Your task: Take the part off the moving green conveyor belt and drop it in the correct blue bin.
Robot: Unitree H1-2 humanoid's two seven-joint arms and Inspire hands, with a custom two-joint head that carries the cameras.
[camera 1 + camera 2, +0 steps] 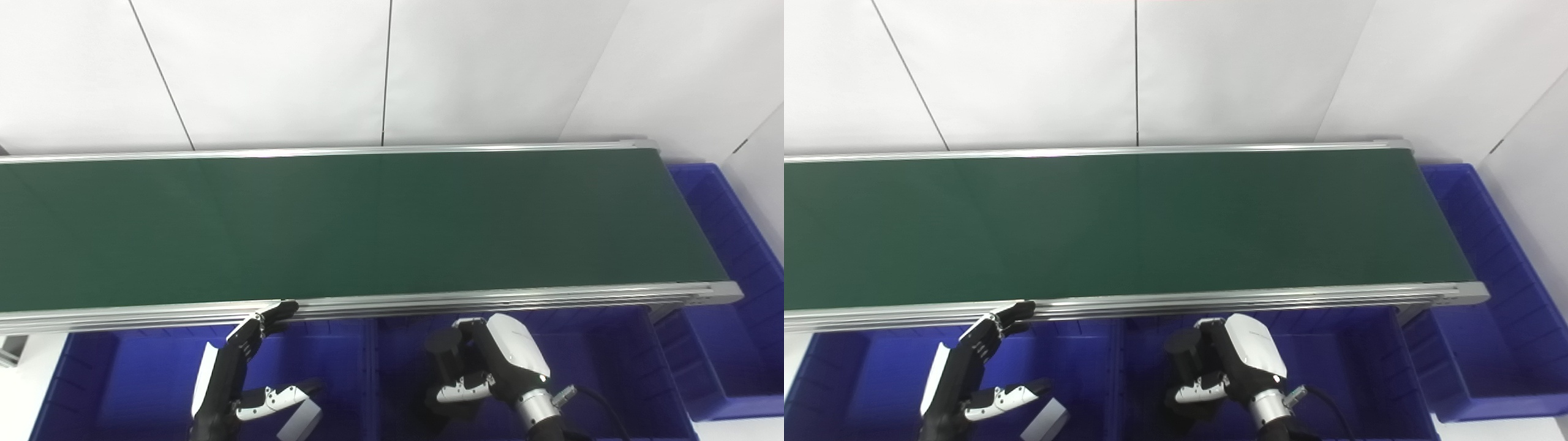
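Belt: the green conveyor belt (367, 226) runs from the left edge to the right, with shiny metal rails along its far and near sides. No part can be seen on its top.

Left hand: the left hand (236, 373) is over the left blue bin (92, 380), just below the near rail. Its fingers (278, 311) are stretched out straight, and their tips reach up to the rail. Its thumb sticks out to the side, apart from the fingers. It holds nothing.

Part in left bin: a small light gray block (301, 419) lies low in the left blue bin, just beside the thumb of the left hand. It is cut off by the bottom edge.

Right hand: the right hand (484, 367) is over the middle blue bin (600, 367). Its fingers are curled around a dark round part (442, 344), and it grips that part.

Where the part is: the dark round part is off the belt, held up above the middle blue bin, near the rail.

Side bin: another blue bin (723, 343) sits past the right end of the belt.

Wall: white panels (392, 67) stand behind the belt.
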